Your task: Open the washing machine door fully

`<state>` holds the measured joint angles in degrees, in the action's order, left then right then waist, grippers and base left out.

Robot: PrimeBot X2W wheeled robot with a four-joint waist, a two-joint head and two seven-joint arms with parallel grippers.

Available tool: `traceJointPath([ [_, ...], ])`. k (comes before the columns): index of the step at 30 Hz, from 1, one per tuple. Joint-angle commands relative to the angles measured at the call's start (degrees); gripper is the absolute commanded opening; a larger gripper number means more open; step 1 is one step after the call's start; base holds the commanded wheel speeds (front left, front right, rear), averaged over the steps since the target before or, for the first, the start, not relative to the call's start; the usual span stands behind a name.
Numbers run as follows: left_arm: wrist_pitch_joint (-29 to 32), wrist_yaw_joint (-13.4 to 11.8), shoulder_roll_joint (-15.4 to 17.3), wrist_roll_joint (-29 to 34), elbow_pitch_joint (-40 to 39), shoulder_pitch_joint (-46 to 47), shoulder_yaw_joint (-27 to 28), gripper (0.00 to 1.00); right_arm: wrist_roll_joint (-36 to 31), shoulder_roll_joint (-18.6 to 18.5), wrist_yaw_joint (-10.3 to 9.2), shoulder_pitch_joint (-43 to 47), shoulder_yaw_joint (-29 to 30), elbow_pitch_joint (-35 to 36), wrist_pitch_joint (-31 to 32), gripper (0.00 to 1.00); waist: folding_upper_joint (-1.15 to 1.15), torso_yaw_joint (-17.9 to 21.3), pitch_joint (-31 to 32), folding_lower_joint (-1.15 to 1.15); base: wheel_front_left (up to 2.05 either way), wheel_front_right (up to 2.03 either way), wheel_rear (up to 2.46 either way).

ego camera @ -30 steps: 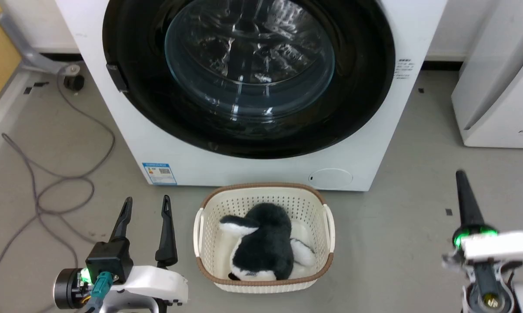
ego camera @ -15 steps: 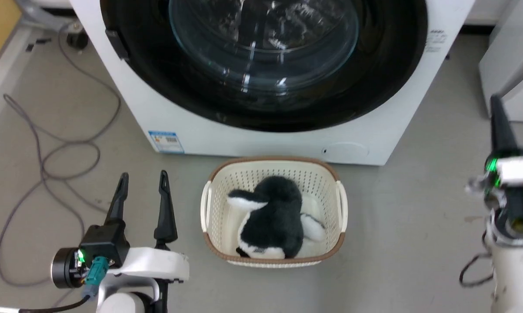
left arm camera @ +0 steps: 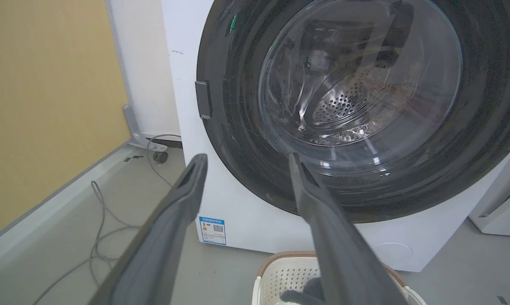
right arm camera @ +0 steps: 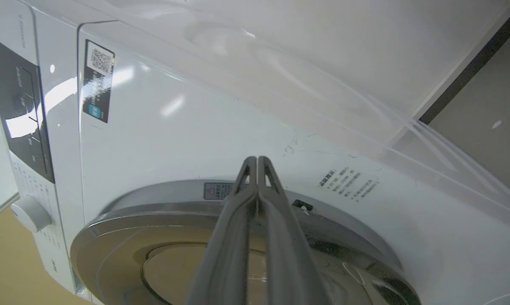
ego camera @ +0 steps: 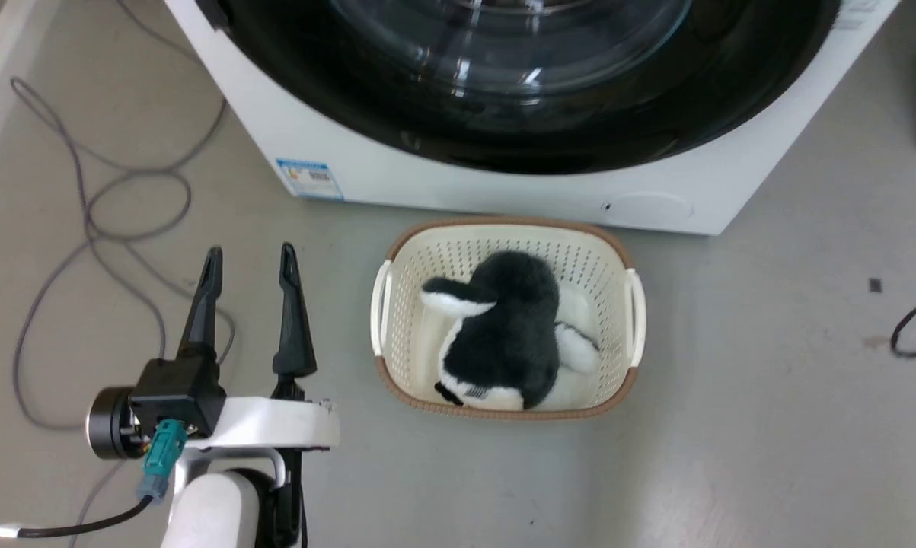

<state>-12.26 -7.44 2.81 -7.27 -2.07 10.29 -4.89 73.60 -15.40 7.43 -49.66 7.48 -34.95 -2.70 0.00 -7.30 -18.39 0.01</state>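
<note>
Washing machine [ego camera: 496, 194]: higher and larger in the head view than a second ago; the camera moved, not the machine.
Washing machine door [left arm camera: 233, 161]: slightly ajar from the machine front; opening just begun.
Right gripper [right arm camera: 257, 159]: has risen; now points at the door rim, jaws pressed together.
Left gripper [ego camera: 250, 251]: stays low, jaws spread, empty.
</note>
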Motion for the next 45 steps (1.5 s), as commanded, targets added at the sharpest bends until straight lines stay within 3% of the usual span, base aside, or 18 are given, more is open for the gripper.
traceJointPath([
  [1, -0.69, -0.28, 0.07, -0.34, -0.38, 1.25, -0.13, 1.0, 1.22, -0.91, 0.05, -2.68, -0.45, -1.68, 0.4, 0.0, 0.0, -0.78, -1.43, 0.0, 0.0, 0.0, 0.0],
  [8, -1.53, -0.32, 0.07, -0.4, -0.68, 3.18, 0.04, 1.0, 3.8, -3.72, 0.05, -10.82, -3.59, -7.74, 4.41, 0.0, 0.0, -1.77, -4.38, -0.01, 0.0, 0.0, 0.0],
  [18, -2.72, -1.47, 0.07, -1.53, -0.76, 4.86, -1.34, 1.0, 9.76, -6.2, 0.06, -17.93, -9.22, -10.33, 16.11, 0.0, 0.0, -3.14, -7.17, -0.01, 0.0, 0.0, 0.0],
  [31, -2.74, -1.33, 0.07, -1.59, 0.37, 4.36, -1.15, 1.0, 10.25, -6.63, 0.06, -12.77, -14.27, -7.08, 25.19, 0.0, 0.0, -3.26, -5.22, -0.01, 0.0, 0.0, 0.0],
  [45, -2.74, -0.85, 0.07, -0.94, 1.53, 2.54, -0.28, 1.0, 11.84, -5.45, 0.06, -4.21, -17.5, -1.78, 28.51, 0.0, 0.0, -1.82, -1.49, -0.01, 0.0, 0.0, 0.0],
])
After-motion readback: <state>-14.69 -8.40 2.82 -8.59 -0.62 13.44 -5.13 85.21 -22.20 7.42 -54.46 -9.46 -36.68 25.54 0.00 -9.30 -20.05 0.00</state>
